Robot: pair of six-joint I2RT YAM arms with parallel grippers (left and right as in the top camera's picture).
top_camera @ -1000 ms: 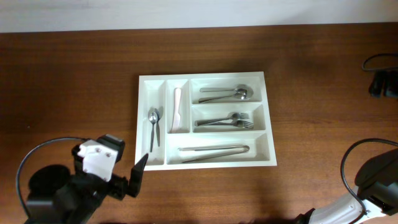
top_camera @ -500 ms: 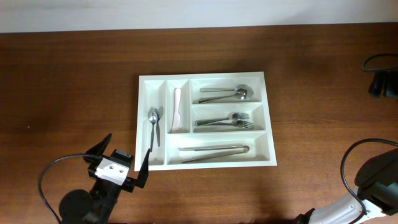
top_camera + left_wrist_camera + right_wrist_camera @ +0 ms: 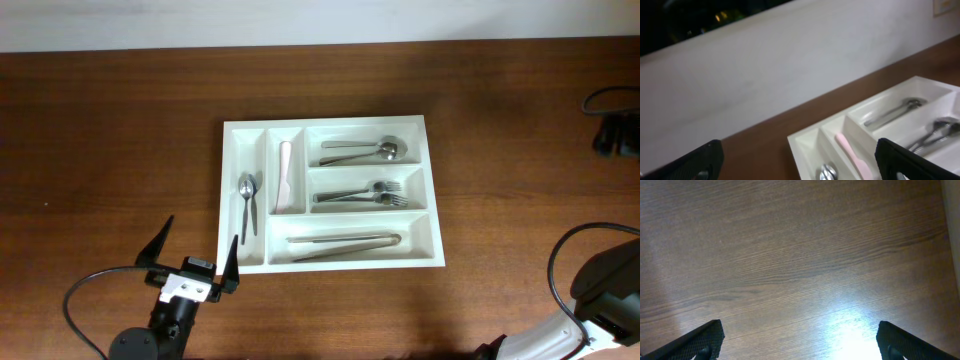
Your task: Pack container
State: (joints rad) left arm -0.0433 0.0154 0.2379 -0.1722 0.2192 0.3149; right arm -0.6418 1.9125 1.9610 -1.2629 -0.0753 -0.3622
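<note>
Brown wooden table (image 3: 120, 130), overhead view. One large white rectangular plastic cutlery tray (image 3: 330, 127) lies flat near the middle, five compartments. Leftmost narrow slot: two small steel teaspoons (image 3: 247, 195). Next narrow slot: one pale pink plastic utensil (image 3: 285, 175). Top wide slot: two steel spoons (image 3: 365, 151), bowls to the right. Middle wide slot: two steel forks (image 3: 365, 196). Bottom wide slot: two long steel pieces (image 3: 345, 243), kind unclear. Left gripper (image 3: 203, 230) sits just off the tray's near left corner, jaws spread wide, nothing between them. Right arm (image 3: 605, 290) shows at the lower right corner. Right gripper's black fingers and a black cable at the right edge.

Left wrist view: two black fingers (image 3: 695, 162) far apart at the frame's bottom corners. Tray corner ahead, pink utensil, one teaspoon bowl, spoons and forks partly seen; white wall (image 3: 790, 65) behind.

Right wrist view: right gripper (image 3: 800, 342) jaws spread wide over bare wood, holding nothing; tray out of frame.
</note>
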